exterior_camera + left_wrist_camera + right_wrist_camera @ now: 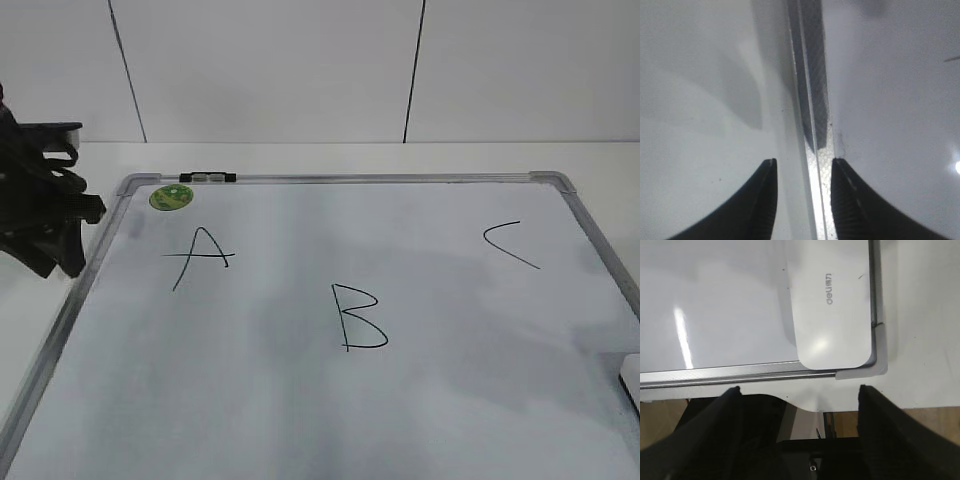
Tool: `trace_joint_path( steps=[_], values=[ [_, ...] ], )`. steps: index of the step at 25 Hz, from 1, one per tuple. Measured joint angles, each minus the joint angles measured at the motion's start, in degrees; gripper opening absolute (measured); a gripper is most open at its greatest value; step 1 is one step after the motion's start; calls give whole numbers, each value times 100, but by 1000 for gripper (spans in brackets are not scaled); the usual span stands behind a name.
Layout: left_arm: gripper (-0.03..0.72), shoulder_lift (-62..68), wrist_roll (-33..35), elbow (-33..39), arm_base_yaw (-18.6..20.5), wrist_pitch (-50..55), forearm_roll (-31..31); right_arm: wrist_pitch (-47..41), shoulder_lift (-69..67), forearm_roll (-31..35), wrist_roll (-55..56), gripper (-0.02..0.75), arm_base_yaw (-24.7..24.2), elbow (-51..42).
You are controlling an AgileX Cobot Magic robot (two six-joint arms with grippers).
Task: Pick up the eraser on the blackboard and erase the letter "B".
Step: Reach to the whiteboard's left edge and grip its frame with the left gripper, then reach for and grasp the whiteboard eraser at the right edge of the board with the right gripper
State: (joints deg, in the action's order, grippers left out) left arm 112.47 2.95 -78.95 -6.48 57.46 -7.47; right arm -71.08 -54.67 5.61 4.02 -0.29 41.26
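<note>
The blackboard [300, 420] is a white board in a silver frame, lying flat on the table. The black letter "B" [358, 318] is drawn at its middle, between an "A" [200, 256] and a "C" [508, 244]. The white eraser [832, 305], with grey lettering, lies on the board's near right corner; only its edge shows in the exterior view [628, 368]. My right gripper [799, 389] is open and empty, just off the board's front frame short of the eraser. My left gripper [802, 162] is open and empty, straddling the board's left frame [812, 100]; it also shows in the exterior view [60, 250].
A round green sticker [170, 197] sits at the board's far left corner, next to a small black and silver clip [207, 177] on the top frame. A white wall stands behind the table. The table's front edge [805, 407] lies just beyond the board's corner piece [880, 365].
</note>
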Motion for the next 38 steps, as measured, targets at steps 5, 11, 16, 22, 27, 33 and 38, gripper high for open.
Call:
trace_joint_path(
  steps=[5, 11, 16, 22, 27, 33, 38],
  values=[
    [276, 164, 44, 0, 0, -124, -91, 5, 0, 0, 0, 551, 0, 0],
    [276, 292, 58, 0, 0, -249, -112, 5, 0, 0, 0, 551, 0, 0],
    [276, 427, 108, -24, 0, -249, -123, 14, 0, 0, 0, 551, 0, 0],
    [197, 453, 116, -57, 0, -212, -160, 18, 0, 0, 0, 551, 0, 0],
    [102, 453, 116, -60, 0, -201, -206, 185, 0, 0, 0, 551, 0, 0],
    [34, 453, 38, -70, 0, -201, -240, 630, -67, 0, 0, 560, 0, 0],
    [32, 453, 17, -70, 0, -191, -249, 668, -484, -222, 0, 633, 0, 0]
  ],
)
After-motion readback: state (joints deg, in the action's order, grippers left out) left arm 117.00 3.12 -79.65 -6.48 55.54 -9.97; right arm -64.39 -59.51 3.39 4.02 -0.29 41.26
